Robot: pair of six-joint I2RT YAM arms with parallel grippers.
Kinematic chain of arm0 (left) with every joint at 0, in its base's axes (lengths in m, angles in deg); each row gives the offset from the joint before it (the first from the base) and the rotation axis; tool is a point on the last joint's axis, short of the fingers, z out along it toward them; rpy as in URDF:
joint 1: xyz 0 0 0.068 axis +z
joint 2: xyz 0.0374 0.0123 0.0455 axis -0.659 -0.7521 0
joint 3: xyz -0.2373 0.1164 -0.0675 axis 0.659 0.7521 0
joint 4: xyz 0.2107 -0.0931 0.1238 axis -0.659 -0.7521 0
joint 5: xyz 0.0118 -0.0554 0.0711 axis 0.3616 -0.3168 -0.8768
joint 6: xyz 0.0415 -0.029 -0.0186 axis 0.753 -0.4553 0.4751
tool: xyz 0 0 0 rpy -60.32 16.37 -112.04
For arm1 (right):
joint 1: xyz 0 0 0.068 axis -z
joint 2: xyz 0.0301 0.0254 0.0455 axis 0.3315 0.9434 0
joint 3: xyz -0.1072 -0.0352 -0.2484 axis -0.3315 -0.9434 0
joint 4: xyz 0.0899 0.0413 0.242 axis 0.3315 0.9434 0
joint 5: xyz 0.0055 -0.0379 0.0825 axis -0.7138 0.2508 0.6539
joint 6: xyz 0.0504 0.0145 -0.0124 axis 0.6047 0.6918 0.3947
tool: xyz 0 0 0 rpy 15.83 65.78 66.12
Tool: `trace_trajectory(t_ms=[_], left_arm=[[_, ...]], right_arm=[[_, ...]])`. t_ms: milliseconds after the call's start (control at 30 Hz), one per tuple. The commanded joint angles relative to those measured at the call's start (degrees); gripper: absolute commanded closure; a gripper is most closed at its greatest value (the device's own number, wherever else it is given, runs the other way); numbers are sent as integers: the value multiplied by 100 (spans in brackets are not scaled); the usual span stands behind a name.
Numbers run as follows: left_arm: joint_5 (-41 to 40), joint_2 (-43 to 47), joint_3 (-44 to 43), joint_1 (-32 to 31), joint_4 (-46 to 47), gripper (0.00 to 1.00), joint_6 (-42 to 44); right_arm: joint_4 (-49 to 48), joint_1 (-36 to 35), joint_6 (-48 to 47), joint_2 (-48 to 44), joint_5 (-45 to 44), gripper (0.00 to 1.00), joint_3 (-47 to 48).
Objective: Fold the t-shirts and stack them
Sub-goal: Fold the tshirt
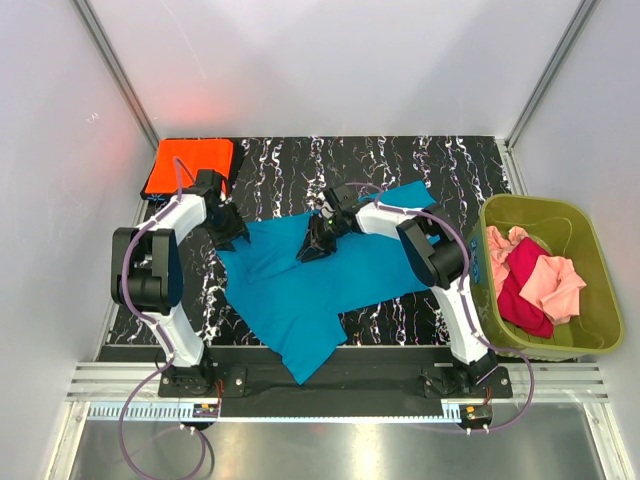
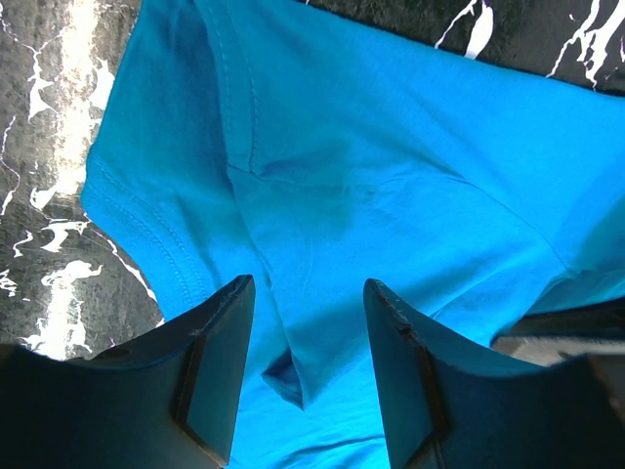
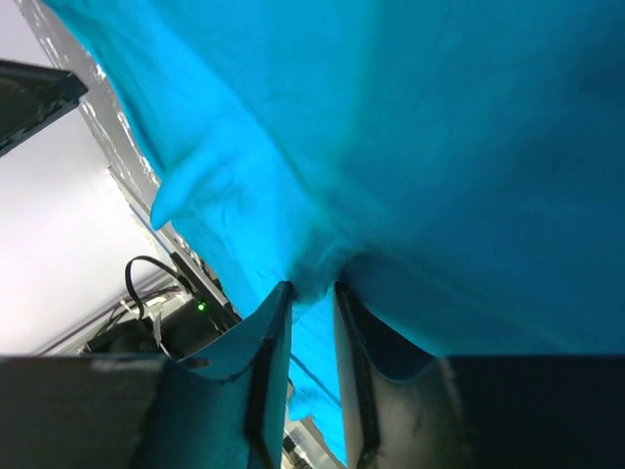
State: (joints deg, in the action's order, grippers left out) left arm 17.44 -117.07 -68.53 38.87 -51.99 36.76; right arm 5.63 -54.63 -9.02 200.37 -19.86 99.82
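Observation:
A teal-blue t-shirt (image 1: 320,280) lies spread on the black marbled table (image 1: 400,160). My left gripper (image 1: 232,238) is open just above the shirt's left sleeve area; in the left wrist view its fingers (image 2: 220,362) straddle a small fold of blue cloth (image 2: 293,371). My right gripper (image 1: 312,248) is shut on a pinch of the blue shirt (image 3: 317,278) near its upper middle. A folded orange t-shirt (image 1: 190,163) lies at the back left. Pink and magenta-red shirts (image 1: 530,280) lie in the bin.
An olive-green plastic bin (image 1: 590,240) stands at the right edge of the table. White walls close in the back and sides. A metal rail (image 1: 320,385) runs along the near edge by the arm bases.

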Motion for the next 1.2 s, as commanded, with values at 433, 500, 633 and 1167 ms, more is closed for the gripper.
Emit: trace_trajectory(t_ms=[433, 500, 633, 1167], left_arm=[[54, -5, 0, 112, 196, 47, 179], [63, -22, 0, 129, 196, 47, 188], [54, -13, 35, 156, 213, 47, 222], [142, 66, 193, 226, 257, 48, 214]], right_arm=[[1151, -77, 494, 41, 437, 91, 1137], [1608, -77, 520, 94, 481, 92, 1366], [2110, -86, 590, 164, 716, 89, 1596], [1811, -68, -419, -389, -20, 62, 769]])
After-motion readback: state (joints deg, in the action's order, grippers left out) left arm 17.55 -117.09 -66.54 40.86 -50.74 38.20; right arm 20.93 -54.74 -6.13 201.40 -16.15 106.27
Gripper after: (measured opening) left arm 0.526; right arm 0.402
